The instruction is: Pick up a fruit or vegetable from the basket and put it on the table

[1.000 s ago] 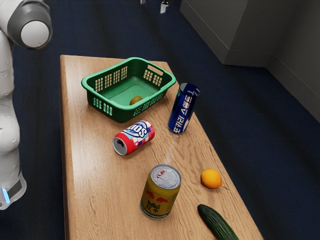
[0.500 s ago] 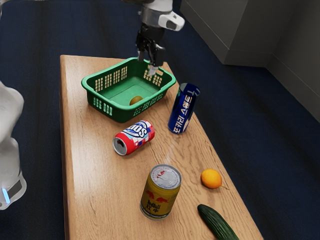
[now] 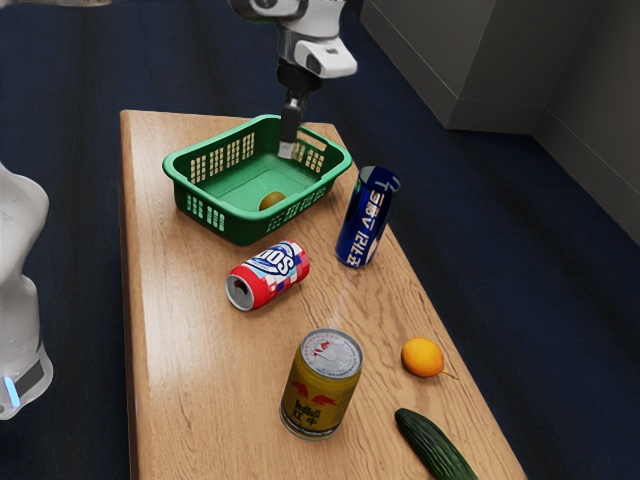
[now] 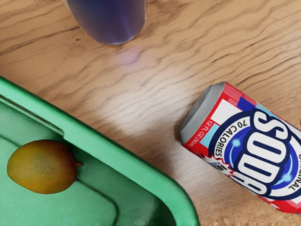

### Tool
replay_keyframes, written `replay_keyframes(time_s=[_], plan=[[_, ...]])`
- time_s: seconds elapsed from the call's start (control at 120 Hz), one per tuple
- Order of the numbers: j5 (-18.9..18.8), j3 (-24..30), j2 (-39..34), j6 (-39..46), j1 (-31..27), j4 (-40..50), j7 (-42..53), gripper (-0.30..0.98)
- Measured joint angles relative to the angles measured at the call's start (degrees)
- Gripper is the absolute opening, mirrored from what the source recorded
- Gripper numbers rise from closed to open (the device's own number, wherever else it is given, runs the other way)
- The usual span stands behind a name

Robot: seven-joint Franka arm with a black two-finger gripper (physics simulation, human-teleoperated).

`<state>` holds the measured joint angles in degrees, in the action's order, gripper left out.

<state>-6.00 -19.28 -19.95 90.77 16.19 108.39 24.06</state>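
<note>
Over the end of the green basket (image 3: 215, 214) with the handle slot, my gripper (image 3: 287, 150) points down, up and to the right of the mango in the exterior view. The greenish-orange mango (image 3: 271, 201) lies on the basket floor, close to the long wall facing the cans. From the wrist camera, the mango (image 4: 42, 167) has its small stem toward the green basket wall (image 4: 127, 162), and nothing covers it. I cannot tell how far above the basket floor the gripper hangs.
On the wooden table (image 3: 190, 390), a red soda can (image 3: 268, 275) lies on its side and a tall blue can (image 3: 366, 218) stands beside the basket. Farther off are a gold can (image 3: 322, 384), an orange fruit (image 3: 422, 357) and a cucumber (image 3: 434, 442).
The hand came into the exterior view above the basket, then turned and shifted slightly toward that view's left. Basket, mango and cans have stayed where they were.
</note>
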Motion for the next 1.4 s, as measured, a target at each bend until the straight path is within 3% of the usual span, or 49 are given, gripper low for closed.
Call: replay_keyframes(time_s=[0.375, 0.55, 0.725, 0.842, 1.025, 1.192, 1.4], plan=[[-0.45, 0.28, 4.24, -3.24, -0.04, -2.01, 21.33, 0.66], [-0.19, 1.25, -8.47, 0.15, -2.65, 8.55, 27.83, 0.66], [-0.20, 0.29, -10.27, 0.92, -2.61, 9.60, 33.27, 0.66], [-0.29, 0.00, -13.33, 7.13, -2.09, 11.81, 36.07, 0.67], [-0.53, -9.99, -18.27, 20.54, 5.74, 17.06, 39.48, 0.66], [-0.58, -15.02, -16.06, 26.21, 6.04, 19.19, 41.78, 0.66], [-0.59, -17.09, -12.13, 29.00, 5.97, 20.51, 43.88, 0.66]])
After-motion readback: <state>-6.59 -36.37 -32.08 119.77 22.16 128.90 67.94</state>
